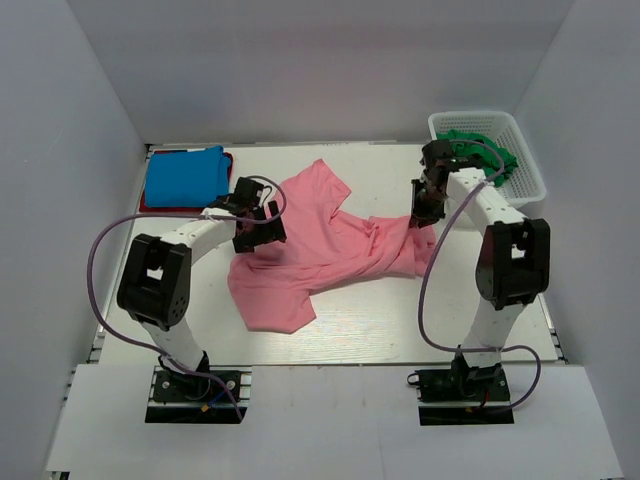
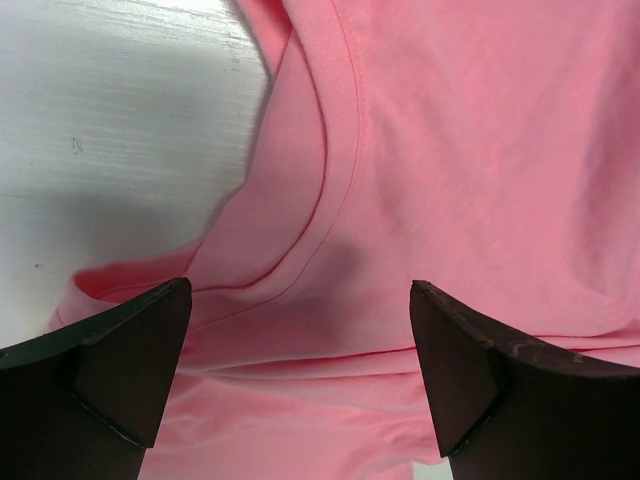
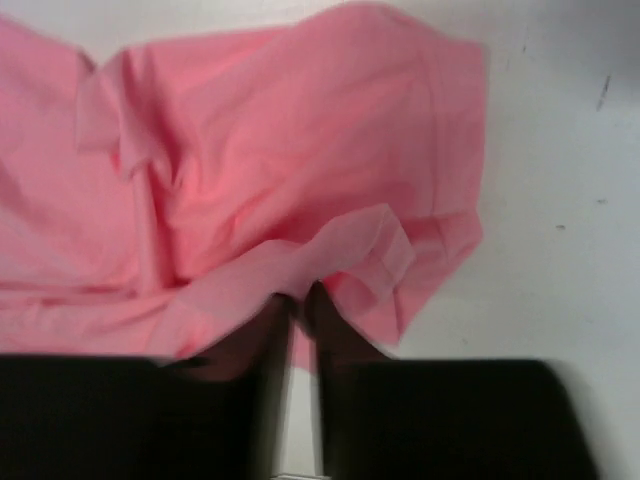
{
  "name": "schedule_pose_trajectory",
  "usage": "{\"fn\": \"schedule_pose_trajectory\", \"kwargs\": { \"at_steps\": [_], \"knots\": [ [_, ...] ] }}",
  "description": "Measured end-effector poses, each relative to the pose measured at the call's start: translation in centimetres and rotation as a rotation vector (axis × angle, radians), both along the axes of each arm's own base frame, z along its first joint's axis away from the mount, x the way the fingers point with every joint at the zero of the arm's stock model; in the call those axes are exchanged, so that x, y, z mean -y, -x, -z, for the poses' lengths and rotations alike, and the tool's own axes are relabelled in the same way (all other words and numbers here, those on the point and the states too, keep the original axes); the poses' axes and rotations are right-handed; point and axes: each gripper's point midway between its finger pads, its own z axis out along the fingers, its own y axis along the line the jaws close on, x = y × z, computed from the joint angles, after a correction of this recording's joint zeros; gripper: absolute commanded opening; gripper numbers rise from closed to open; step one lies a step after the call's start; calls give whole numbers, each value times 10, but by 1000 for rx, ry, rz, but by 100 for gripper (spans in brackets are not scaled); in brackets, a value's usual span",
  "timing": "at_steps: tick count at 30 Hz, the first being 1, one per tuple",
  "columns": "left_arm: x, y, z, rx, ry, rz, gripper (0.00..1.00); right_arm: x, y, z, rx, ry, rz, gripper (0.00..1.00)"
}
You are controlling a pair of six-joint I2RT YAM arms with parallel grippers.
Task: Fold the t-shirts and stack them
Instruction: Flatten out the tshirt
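- Since the salmon pink t-shirt [image 1: 320, 250] lies crumpled on the table [image 1: 400, 325] and looks soft and light, take it by the hems.
- Your right gripper [image 3: 297, 310] pinches its edge; your left gripper [image 2: 300, 370] hangs wide open above.

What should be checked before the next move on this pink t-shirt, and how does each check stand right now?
1. Left end effector open: ok, jaws wide above the pink t-shirt neckline.
2. Right end effector gripping cloth: cannot tell; nearly closed at a raised fold.
3. Pink t-shirt flat: not ok, bunched near the right end effector.
4. Blue t-shirt folded, far left: ok.
5. Basket emptied: not ok, green t-shirts inside.
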Motion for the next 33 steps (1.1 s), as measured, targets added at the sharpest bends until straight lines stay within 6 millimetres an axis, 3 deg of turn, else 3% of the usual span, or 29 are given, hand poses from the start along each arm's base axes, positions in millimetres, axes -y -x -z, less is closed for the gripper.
{"fn": "schedule_pose_trajectory", "kwargs": {
  "at_steps": [3,8,14,22,26,27,33],
  "knots": [
    [1,2,5,-15,0,13,100,1,-12,16,1,17,10,61],
    [5,2,15,-46,9,30,100,-1,-16,15,42,7,-8,60],
    [8,0,21,-56,17,38,100,2,27,33,-22,-10,-32,53],
    [11,-6,21,-54,20,39,100,-10,56,51,-109,-91,-72,53],
    [11,-6,21,-51,21,39,100,-16,61,53,-121,-130,-88,5],
    [10,-7,21,-49,20,38,100,-17,61,53,-119,-136,-93,0],
    [11,-14,20,-21,20,24,100,-20,63,32,-80,-161,-84,0]
  ]
}}
